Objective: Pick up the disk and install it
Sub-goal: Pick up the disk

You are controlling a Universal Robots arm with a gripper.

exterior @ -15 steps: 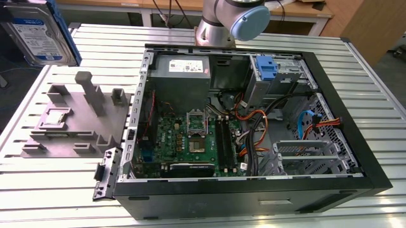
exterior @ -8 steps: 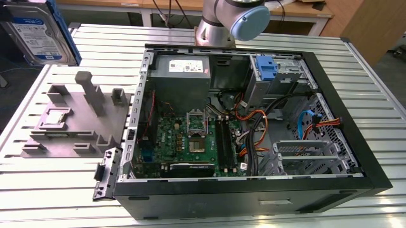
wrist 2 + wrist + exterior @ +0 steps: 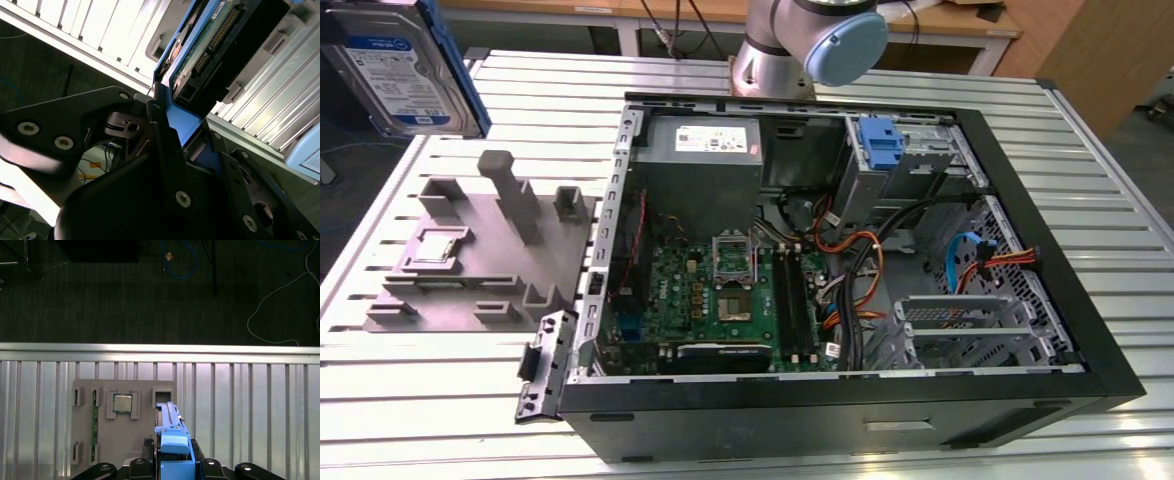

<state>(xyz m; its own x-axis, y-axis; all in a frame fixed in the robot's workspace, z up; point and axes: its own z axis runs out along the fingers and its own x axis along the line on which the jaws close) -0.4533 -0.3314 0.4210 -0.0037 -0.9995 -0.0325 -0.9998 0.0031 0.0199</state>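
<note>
The gripper (image 3: 184, 125) is clamped tight on the blue carrier frame of the disk (image 3: 403, 70). The disk hangs in the air over the grey fixture (image 3: 480, 250), near the slatted table's (image 3: 440, 430) edge on the exterior view's left. Its label is white and blue with small print. A small square chip (image 3: 122, 403) sits in the fixture. To the right is the open PC case (image 3: 787, 420), with a blue bracket (image 3: 882, 145) at its far end, well apart from the disk.
</note>
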